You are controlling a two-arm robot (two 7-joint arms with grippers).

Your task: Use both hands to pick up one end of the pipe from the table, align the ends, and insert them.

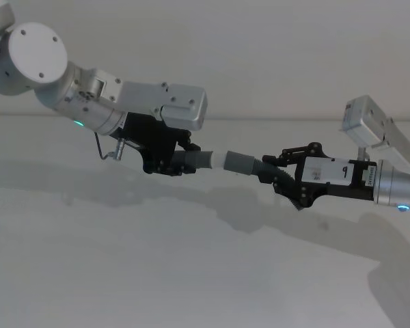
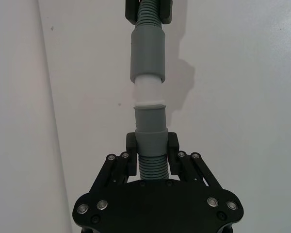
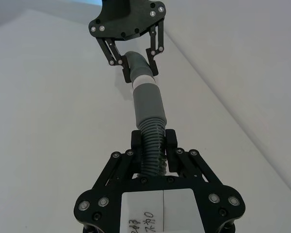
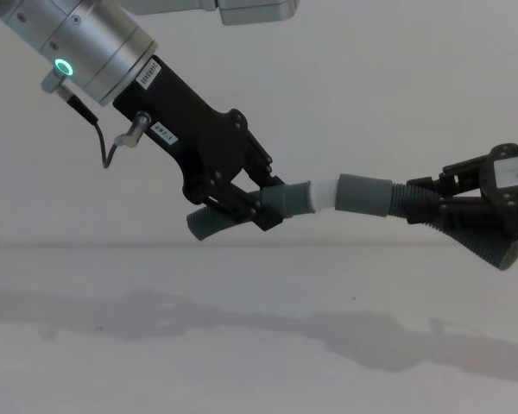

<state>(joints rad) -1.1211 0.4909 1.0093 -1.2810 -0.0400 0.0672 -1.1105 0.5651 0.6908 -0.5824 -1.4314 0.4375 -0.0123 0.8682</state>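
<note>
Both grippers hold the pipe in the air above the table [image 1: 191, 280]. My left gripper [image 1: 169, 162] is shut on a curved grey piece [image 4: 287, 198] whose pale tip [image 4: 325, 191] points right. My right gripper [image 1: 279, 172] is shut on the ribbed neck of the other piece, whose wide grey socket [image 1: 242, 164] faces left. The two pieces line up, and the pale tip [image 2: 148, 91] meets the mouth of the socket [image 2: 147, 53], with a short white stretch still showing. In the right wrist view the right gripper [image 3: 154, 145] grips the ribbed neck below the socket [image 3: 148, 103], with the left gripper [image 3: 136, 73] beyond.
The white table [image 4: 242, 345] stretches under both arms, carrying only their shadows. A thin cable loop [image 1: 109, 152] hangs from the left wrist. A pale wall stands behind.
</note>
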